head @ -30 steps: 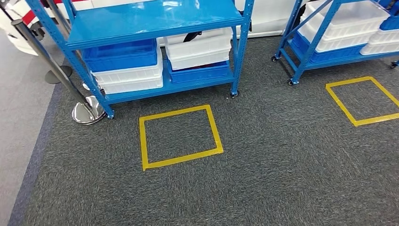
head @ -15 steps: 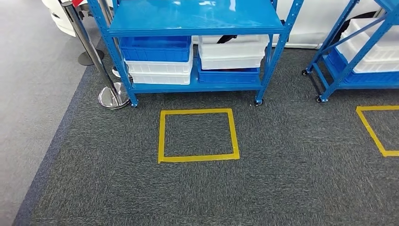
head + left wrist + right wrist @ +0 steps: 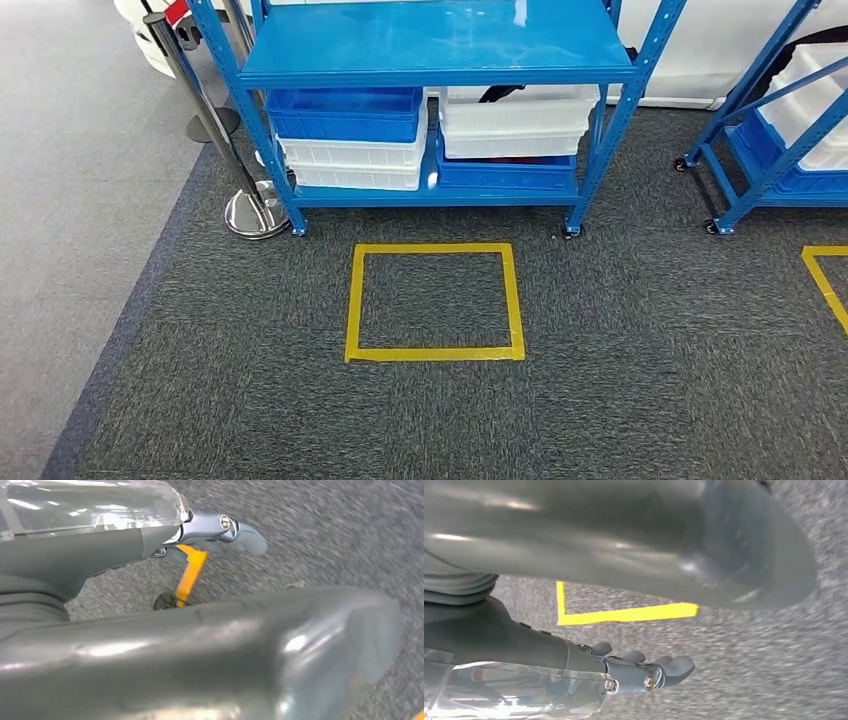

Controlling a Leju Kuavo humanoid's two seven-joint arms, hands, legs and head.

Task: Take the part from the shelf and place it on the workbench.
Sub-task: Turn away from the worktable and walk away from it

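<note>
Part still somewhere on the shelf, hands hang empty

Part itself cannot be picked out; judging by the task, it lies in one of the bins on the blue shelf [image 3: 440, 55] ahead. From left: a chrome post [image 3: 250, 205], a blue bin [image 3: 345, 112] on white bins [image 3: 350, 165], then a white bin [image 3: 515, 125] on another blue one. A yellow tape square [image 3: 435, 300] lies on the carpet just in front. The left hand [image 3: 220, 530] and right hand [image 3: 644, 672] hang over the carpet, fingers loosely extended, holding nothing. The shelf is well ahead of both hands, neither clearly nearer; the part's long axis cannot be told.
</note>
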